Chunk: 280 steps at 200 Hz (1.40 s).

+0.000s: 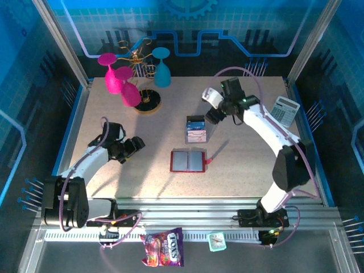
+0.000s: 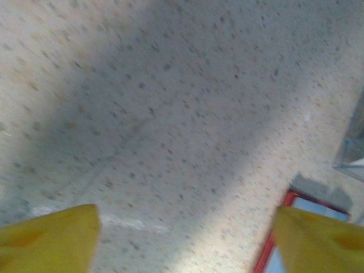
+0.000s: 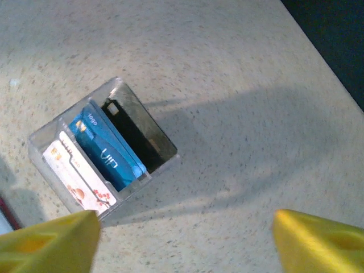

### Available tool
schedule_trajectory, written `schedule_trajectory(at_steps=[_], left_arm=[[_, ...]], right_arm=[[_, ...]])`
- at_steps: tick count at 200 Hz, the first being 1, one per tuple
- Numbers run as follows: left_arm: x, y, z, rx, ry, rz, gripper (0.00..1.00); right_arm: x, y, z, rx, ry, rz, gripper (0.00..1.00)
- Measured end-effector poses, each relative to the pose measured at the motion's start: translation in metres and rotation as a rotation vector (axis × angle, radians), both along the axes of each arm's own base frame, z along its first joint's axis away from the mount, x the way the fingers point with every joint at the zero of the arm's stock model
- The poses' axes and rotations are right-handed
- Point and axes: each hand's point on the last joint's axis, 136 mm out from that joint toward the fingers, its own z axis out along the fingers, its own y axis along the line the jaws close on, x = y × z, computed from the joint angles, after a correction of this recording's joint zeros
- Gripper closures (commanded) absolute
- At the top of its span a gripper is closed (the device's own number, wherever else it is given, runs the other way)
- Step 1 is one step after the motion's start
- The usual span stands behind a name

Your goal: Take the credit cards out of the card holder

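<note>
Lying open, the red card holder (image 1: pixel 187 161) shows grey inner panels.

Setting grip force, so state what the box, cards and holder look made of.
Box: clear rigid plastic, perhaps acrylic; the table shows through its walls. Cards: thin plastic, glossy printed faces, by the look. Holder: red edging, grey inner panels, possibly leather or imitation; too small to tell.

Top overhead; wrists close, downward; left seemingly shares card holder (image 1: pixel 187 161) (image 2: pixel 310 203).
</note>
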Motion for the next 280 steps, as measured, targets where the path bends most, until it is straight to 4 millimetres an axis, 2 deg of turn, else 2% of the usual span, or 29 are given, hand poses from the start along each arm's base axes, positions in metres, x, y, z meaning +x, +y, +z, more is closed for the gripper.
schedule_trajectory(at_steps=[35, 61, 109, 145, 173, 193, 219, 280], left_arm=[[0.014, 0.022, 0.005, 0.12, -0.037, 0.021, 0.01], [0.024, 0.042, 0.011, 0.238, -0.073, 0.046, 0.01], [0.039, 0.083, 0.021, 0.48, -0.193, 0.102, 0.01], [0.04, 0.101, 0.015, 0.623, -0.308, 0.12, 0.01], [0.054, 0.102, 0.008, 0.665, -0.378, 0.085, 0.01], [0.074, 0.097, 0.018, 0.664, -0.48, 0.059, 0.01], [0.093, 0.089, 0.03, 0.637, -0.613, 0.034, 0.01], [0.108, 0.066, 0.035, 0.578, -0.75, -0.084, 0.01]], right_arm=[[-0.016, -0.051, -0.021, 0.112, -0.004, -0.238, 0.0], [-0.022, -0.078, -0.043, 0.171, -0.007, -0.381, 0.0], [-0.035, -0.111, -0.098, 0.257, -0.012, -0.575, 0.0], [-0.035, -0.125, -0.117, 0.273, -0.089, -0.634, 0.0], [-0.031, -0.13, -0.111, 0.306, -0.203, -0.628, 0.0], [-0.029, -0.141, -0.112, 0.344, -0.272, -0.645, 0.0], [-0.039, -0.148, -0.127, 0.356, -0.28, -0.656, 0.0], [-0.03, -0.145, -0.11, 0.388, -0.341, -0.636, 0.0]])
